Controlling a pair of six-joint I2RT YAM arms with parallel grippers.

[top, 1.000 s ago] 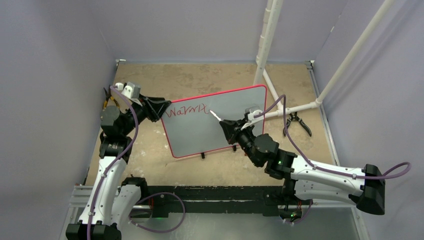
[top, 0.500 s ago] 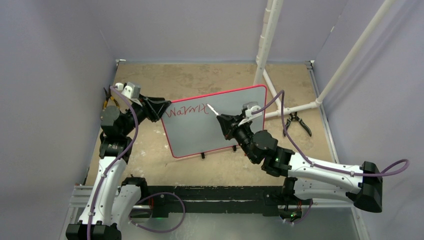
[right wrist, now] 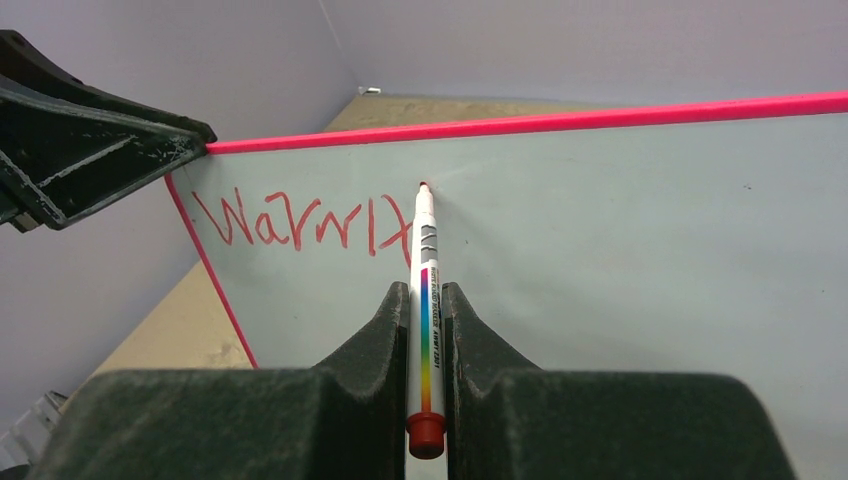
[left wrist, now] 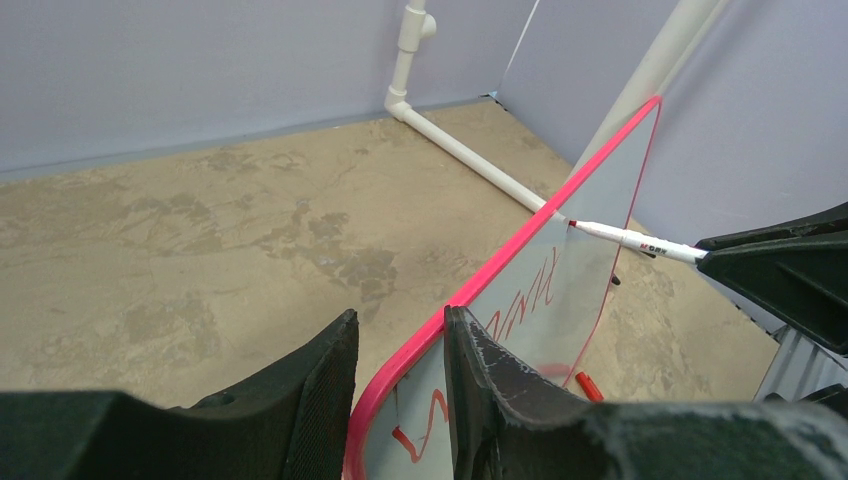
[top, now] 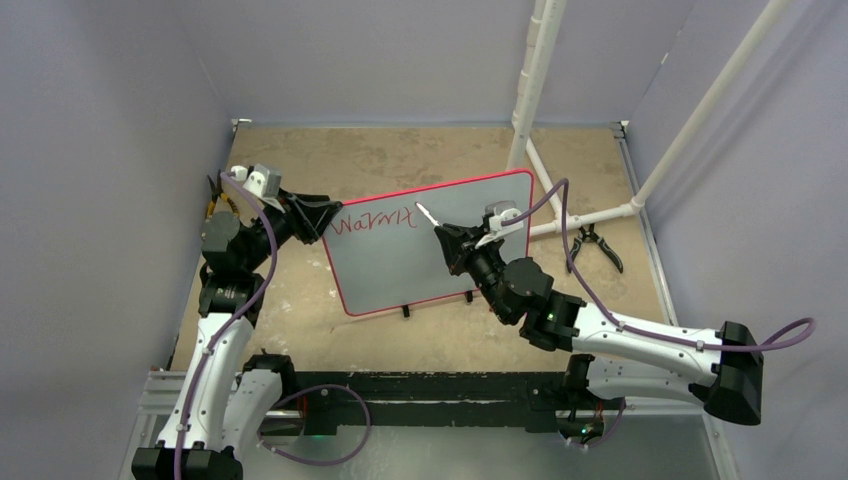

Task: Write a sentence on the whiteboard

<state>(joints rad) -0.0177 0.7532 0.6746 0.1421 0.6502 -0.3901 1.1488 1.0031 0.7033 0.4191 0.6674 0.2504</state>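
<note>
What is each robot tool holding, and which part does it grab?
The right tool pinches the marker by its back half, ahead of the red end. The left tool clamps the whiteboard by the red rim at its upper left corner.

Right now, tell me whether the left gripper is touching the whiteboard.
Touching. In the left wrist view the left gripper pinches the red rim of the whiteboard between its fingers.

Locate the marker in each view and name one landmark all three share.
Top external: marker mid-frame, held by the right gripper, tip at the whiteboard.
Left wrist: right of centre, slanting toward the board.
Right wrist: centre, upright between the fingers.
Shared landmark: the red lettering beside the tip.
</note>
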